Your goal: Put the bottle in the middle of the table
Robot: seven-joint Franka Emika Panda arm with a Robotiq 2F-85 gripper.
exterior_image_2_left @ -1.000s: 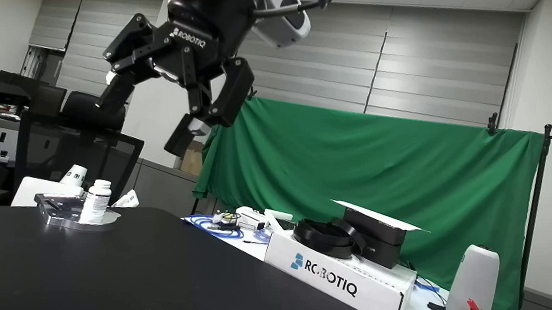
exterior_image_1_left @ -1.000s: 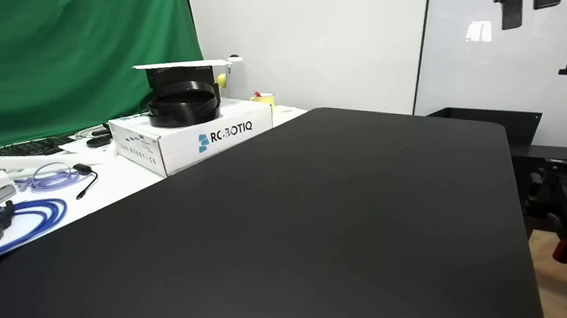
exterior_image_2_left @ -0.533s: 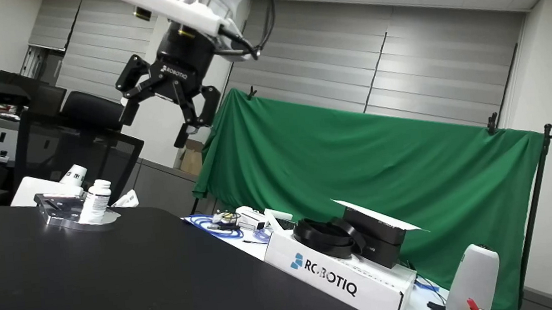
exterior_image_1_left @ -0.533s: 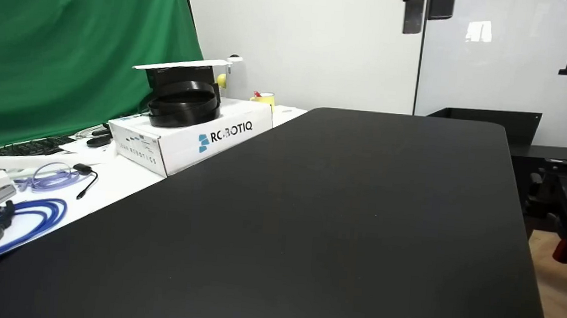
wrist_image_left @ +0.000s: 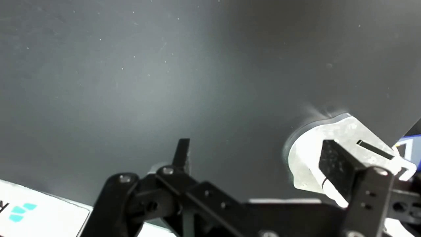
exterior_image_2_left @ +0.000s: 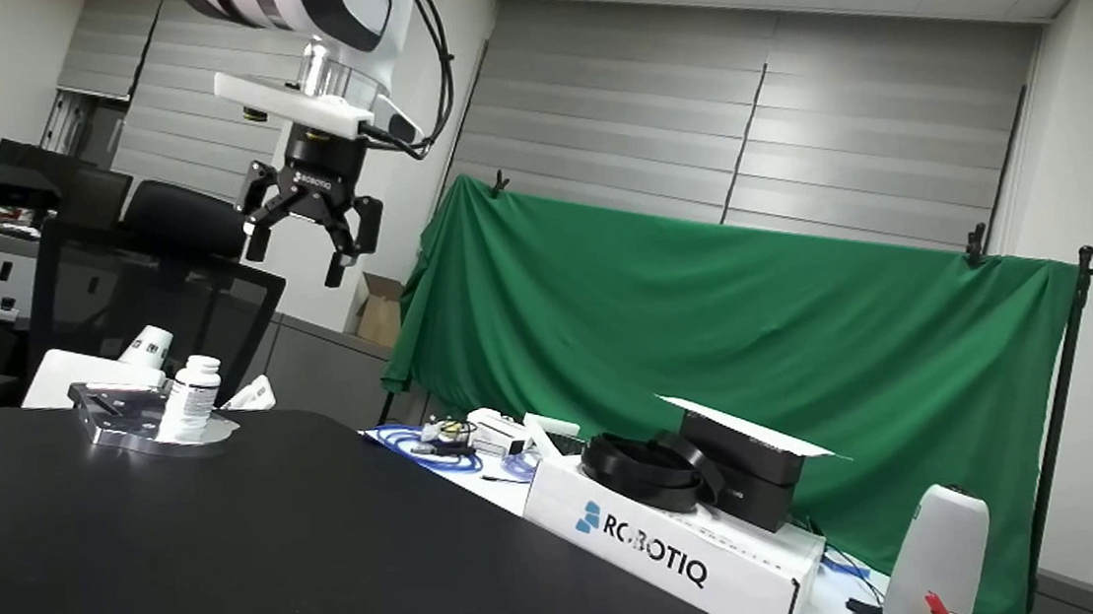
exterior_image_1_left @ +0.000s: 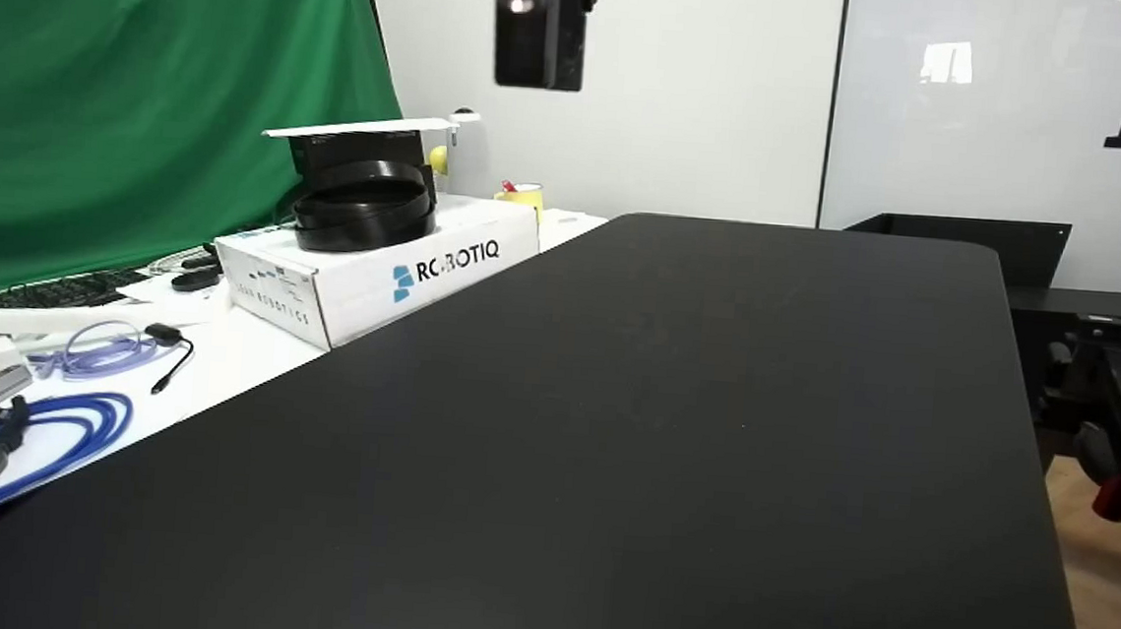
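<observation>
The small white bottle with dark print stands upright on a metal plate near an edge of the black table. In the wrist view the bottle is overexposed and partly hidden behind the right finger. It is out of view in an exterior view that shows the bare table top. My gripper is open and empty, high above the table, up and to the right of the bottle. It also shows at the top of an exterior view and in the wrist view.
A white lettered box with black rings on it stands on a white side table beside the black table. Blue cables lie there too. A white cup-like thing and a chair are behind the metal plate.
The gripper has swung left in one exterior view. It is lower in one and looks smaller, farther off and more upright in another. It stays open. The bottle has not moved.
</observation>
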